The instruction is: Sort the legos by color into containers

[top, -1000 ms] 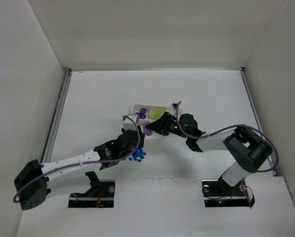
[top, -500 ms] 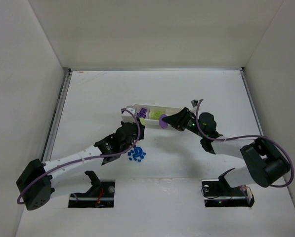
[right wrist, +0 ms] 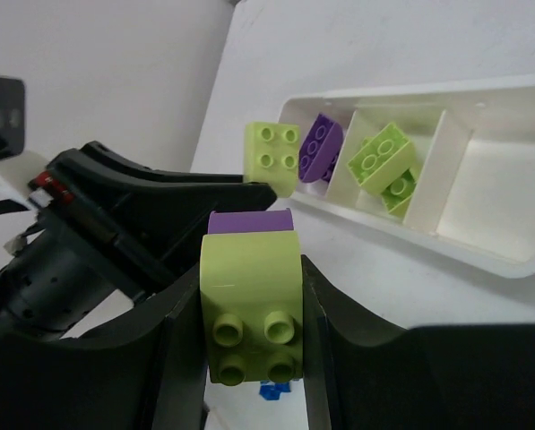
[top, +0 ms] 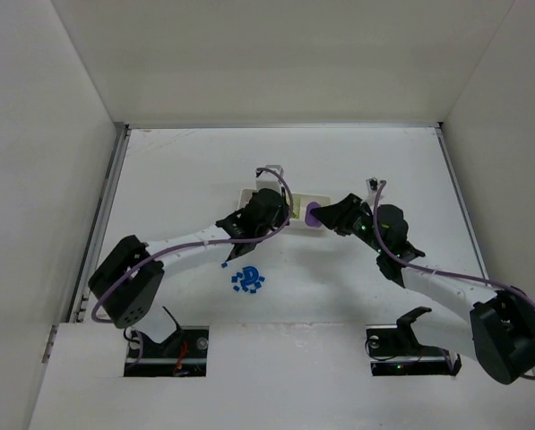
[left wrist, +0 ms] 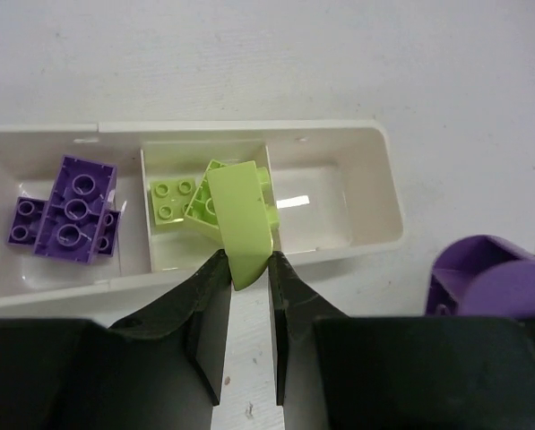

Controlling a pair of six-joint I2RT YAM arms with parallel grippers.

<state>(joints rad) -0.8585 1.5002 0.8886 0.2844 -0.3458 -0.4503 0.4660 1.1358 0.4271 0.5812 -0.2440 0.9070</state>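
Now that the left gripper (left wrist: pixel 246 273) has swung over the tray's (left wrist: pixel 388 206) middle compartment (left wrist: pixel 164 246), jaws clenched on a yellow-green brick (left wrist: pixel 240 219), release looks due, while the right gripper's (right wrist: pixel 251 269) jaws grasp a purple-and-green pair (right wrist: pixel 252 318) just beside the tray.

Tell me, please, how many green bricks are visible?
4 green bricks: two in the tray's middle compartment, one in the left end effector, one joined to purple in the right end effector; others possibly hidden.

Left claw (left wrist: pixel 246 269) (gripping a green brick (left wrist: pixel 240 219)) has swung over the tray (left wrist: pixel 385 184).
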